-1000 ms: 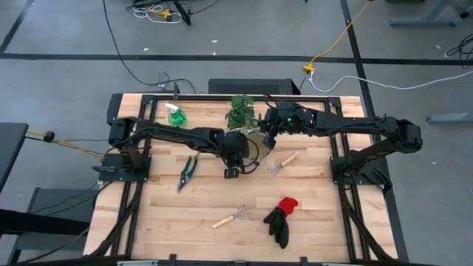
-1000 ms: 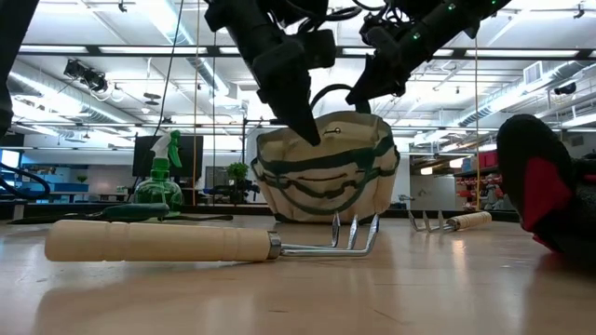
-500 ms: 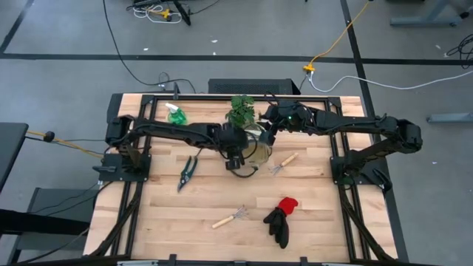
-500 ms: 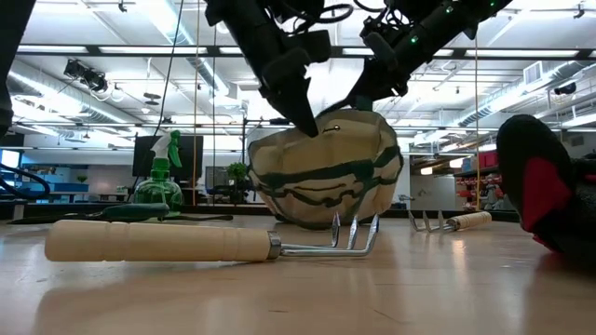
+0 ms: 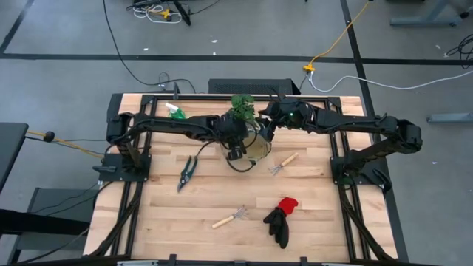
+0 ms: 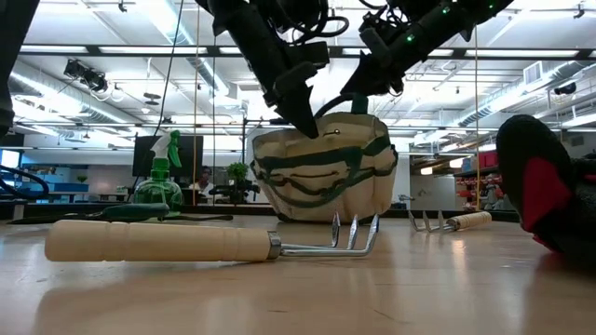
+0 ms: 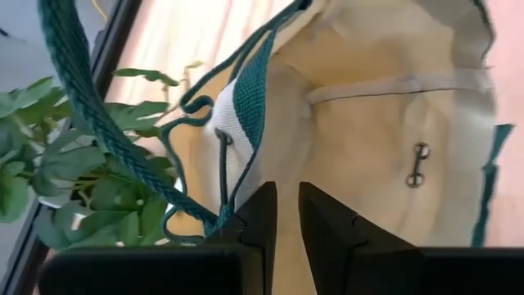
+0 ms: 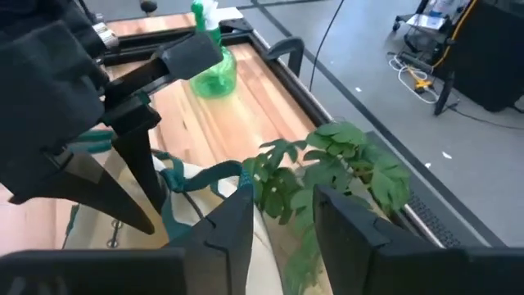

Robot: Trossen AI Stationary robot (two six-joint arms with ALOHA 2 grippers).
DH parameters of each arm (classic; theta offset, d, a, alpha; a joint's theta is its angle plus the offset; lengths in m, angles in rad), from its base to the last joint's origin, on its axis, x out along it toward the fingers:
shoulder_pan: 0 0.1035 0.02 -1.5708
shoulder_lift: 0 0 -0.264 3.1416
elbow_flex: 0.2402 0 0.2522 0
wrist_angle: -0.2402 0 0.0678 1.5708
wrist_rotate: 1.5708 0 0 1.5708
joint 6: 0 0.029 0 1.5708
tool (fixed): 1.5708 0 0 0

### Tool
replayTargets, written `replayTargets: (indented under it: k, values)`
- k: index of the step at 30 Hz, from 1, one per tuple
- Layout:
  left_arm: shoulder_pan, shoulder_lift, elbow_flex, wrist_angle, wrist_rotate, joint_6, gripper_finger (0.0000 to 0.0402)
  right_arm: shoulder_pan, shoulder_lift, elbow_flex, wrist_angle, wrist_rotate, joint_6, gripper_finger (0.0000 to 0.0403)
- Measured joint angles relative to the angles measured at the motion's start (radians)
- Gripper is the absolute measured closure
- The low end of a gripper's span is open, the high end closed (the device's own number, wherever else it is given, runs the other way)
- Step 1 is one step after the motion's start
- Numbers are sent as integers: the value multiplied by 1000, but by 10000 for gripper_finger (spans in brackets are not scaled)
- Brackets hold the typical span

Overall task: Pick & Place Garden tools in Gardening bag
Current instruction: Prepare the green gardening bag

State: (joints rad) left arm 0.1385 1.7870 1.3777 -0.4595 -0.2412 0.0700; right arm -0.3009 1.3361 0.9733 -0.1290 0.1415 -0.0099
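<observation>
The gardening bag (image 5: 256, 146) sat at the counter's (image 5: 310, 214) 12 o'clock, left end effector (image 5: 236, 153) pinching its rim, right end effector (image 5: 267, 131) slightly parted above, so a tug could topple it, with two rakes, one shears, one bottle, gloves still out.

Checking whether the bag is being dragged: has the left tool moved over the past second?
Yes. In the high view the left tool has moved toward the table's far edge, closer to the potted plant, at the gardening bag.
</observation>
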Motion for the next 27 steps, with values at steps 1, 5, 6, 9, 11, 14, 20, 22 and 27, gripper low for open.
replayTargets:
  k: [1, 5, 6, 9, 11, 14, 20, 22, 27]
  values:
    - [8, 0, 0, 1, -1, 1, 342, -3, 0, 0, 11, 1, -7, 273]
    - [41, 0, 0, 0, -3, -6, 342, -8, 0, 0, 47, 101, -52, 273]
    - [47, 0, 0, 0, -3, -6, 342, -8, 0, 0, 50, 133, -63, 273]
    - [61, 0, 0, 0, -2, -5, 342, -8, 0, 0, 51, 192, -91, 273]
    - [68, 0, 0, 0, 0, -5, 342, -8, 0, 0, 54, 201, -97, 273]
    - [78, 0, 0, 0, 1, -5, 342, -7, -9, 0, 64, 206, -96, 273]
    - [114, 0, 0, 15, -8, -4, 342, -6, -58, 0, 58, 206, -105, 273]
    - [128, 0, 0, 31, -10, -4, 342, -4, -80, 0, 47, 177, -101, 273]
    - [153, 0, 0, 78, -20, 3, 342, 35, -121, 0, -3, 92, -74, 273]
